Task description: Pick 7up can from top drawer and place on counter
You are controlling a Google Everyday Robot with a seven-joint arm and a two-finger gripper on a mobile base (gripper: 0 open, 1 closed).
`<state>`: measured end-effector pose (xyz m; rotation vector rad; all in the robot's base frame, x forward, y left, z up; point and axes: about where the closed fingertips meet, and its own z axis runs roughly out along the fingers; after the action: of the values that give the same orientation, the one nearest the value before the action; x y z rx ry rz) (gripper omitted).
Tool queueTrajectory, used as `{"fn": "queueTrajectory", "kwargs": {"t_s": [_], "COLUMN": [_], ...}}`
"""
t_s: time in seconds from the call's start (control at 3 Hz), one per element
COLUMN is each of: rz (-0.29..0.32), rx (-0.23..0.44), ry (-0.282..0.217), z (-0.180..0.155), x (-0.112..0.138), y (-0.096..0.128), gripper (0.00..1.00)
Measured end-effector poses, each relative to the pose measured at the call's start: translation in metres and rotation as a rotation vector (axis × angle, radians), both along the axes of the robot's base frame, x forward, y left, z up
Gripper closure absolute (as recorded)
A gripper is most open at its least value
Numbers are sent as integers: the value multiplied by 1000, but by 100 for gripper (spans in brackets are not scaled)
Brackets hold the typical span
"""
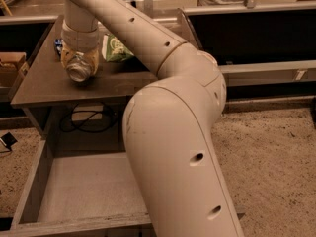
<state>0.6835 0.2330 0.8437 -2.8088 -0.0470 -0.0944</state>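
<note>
My gripper [79, 62] hangs at the end of the pale arm over the left part of the counter [44, 85]. It is opening around the 7up can [79, 70], whose shiny metal end faces the camera. The can sits low over the countertop; I cannot tell whether it touches. The top drawer [34, 191] stands pulled out below the counter, and the part of its pale floor that shows has nothing on it. My arm's big elbow hides the drawer's right side.
A green snack bag [116, 48] lies on the counter just right of the gripper. A small blue object [58, 43] shows behind the gripper. A cardboard box [11, 67] stands left of the counter. Black cables [84, 121] hang under the counter.
</note>
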Motion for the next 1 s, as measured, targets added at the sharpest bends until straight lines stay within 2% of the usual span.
{"fn": "queueTrajectory", "kwargs": {"t_s": [0.33, 0.67, 1.0], "rz": [0, 0, 0], "rx": [0, 0, 0], "ry": [0, 0, 0], "z": [0, 0, 0], "x": [0, 0, 0], "y": [0, 0, 0], "gripper": [15, 0, 0]}}
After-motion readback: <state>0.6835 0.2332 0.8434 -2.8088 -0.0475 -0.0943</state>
